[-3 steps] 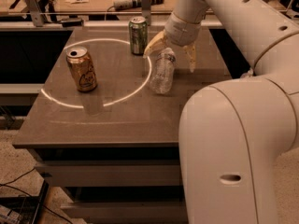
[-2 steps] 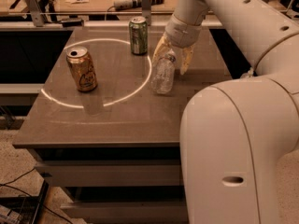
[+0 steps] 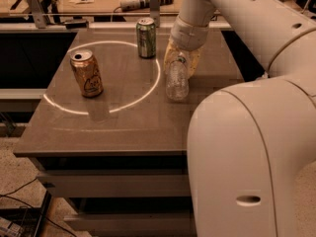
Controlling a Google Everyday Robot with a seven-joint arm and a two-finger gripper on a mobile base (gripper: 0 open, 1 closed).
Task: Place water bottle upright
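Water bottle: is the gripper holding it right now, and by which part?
It cannot be told. The gripper sits around the top of the water bottle, which lies on its side on the table; whether it grips is unclear.

- Gripper [image 3: 180, 59]: pale amber, see-through, at the water bottle [image 3: 177, 81] top.
- Water bottle: clear, ribbed.
- Can [image 3: 146, 38] near gripper: green.
- Can [image 3: 87, 74] farther off: copper-orange.
- Table [image 3: 123, 132]: grey-brown, white ring.
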